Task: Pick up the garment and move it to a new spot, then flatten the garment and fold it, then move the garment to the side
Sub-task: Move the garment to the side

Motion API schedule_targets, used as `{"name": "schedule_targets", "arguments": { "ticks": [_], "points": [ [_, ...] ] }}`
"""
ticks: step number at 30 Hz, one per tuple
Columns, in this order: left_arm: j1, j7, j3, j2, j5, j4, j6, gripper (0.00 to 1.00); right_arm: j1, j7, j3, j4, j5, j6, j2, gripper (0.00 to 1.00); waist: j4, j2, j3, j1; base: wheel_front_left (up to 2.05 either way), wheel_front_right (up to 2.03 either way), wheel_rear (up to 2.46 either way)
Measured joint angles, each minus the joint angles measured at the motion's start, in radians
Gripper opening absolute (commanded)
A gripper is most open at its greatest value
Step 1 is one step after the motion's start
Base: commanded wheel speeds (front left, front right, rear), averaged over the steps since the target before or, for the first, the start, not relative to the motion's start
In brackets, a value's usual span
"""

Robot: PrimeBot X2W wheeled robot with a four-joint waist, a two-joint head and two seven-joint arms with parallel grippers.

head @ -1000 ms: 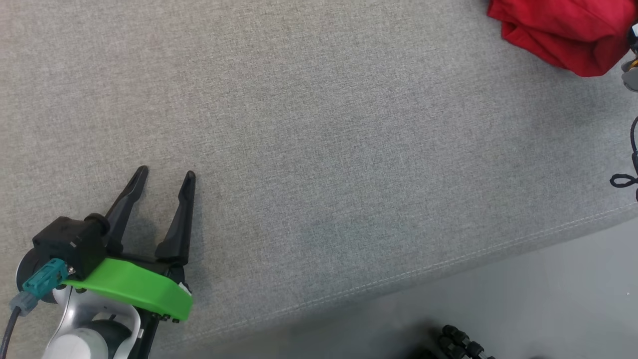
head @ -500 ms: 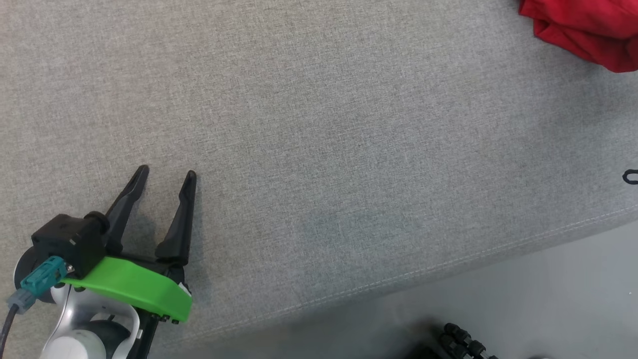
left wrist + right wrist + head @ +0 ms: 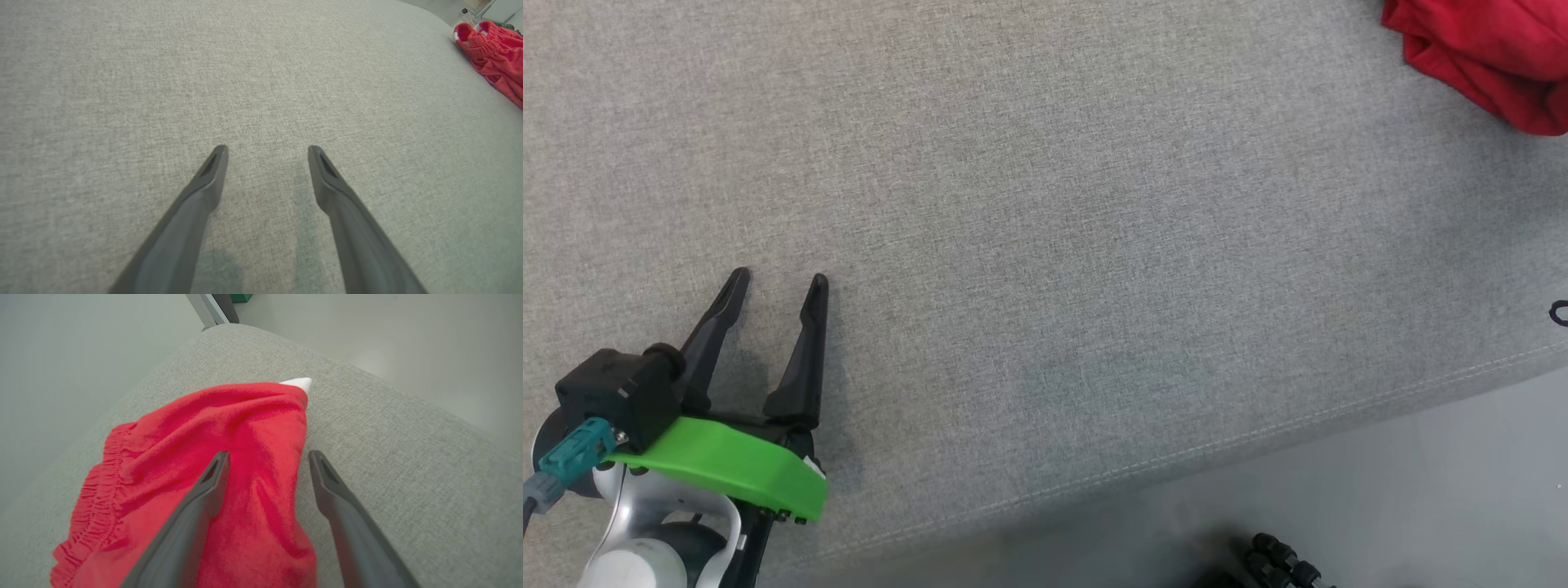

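We find our right gripper point(image 3: 268, 453) standing wide, its two dark fingers spread with nothing clamped between them, poised over the red garment point(image 3: 229, 424). One finger crosses the cloth and the other crosses the bare grey cushion point(image 3: 408, 465); whether either tip touches the fabric we cannot tell. The garment lies bunched near a rounded corner of the cushion. Its gathered elastic waistband point(image 3: 102, 469) is turned toward one of the cushion's edges, and a small white tag point(image 3: 298, 381) pokes out on the side toward the corner. From the head view, the red heap sits at the cushion's far right. Our left gripper point(image 3: 778, 278) hangs over the cushion's near left part, well apart from the garment. Its fingers are likewise wide and empty, and their shadows fall on the weave. Behind those fingers sit a green bracket point(image 3: 727, 469) and a teal connector point(image 3: 572, 453). The cushion's stitched front seam point(image 3: 1258, 437) runs along its near edge, with the pale floor point(image 3: 1421, 490) beyond it.
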Motion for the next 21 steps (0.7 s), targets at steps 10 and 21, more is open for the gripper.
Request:
{"name": "schedule_targets", "arguments": {
  "ticks": [10, 21],
  "points": [
    [0.001, -0.005, -0.007, -0.019, 0.0, 0.01, 0.003, 1.0, 0.021, -0.042, 0.011, 0.088, -0.051, -0.011, -0.022, 1.0, -0.012, 0.0, -0.031, 0.0, 0.0, 0.0, 0.0],
    [-0.002, -0.039, -0.019, -0.051, -0.013, 0.033, 0.003, 1.0, 0.044, -0.13, -0.008, 0.105, -0.06, -0.017, -0.009, 1.0, -0.001, 0.0, -0.076, 0.0, 0.0, 0.0, 0.0]
  ]
}}
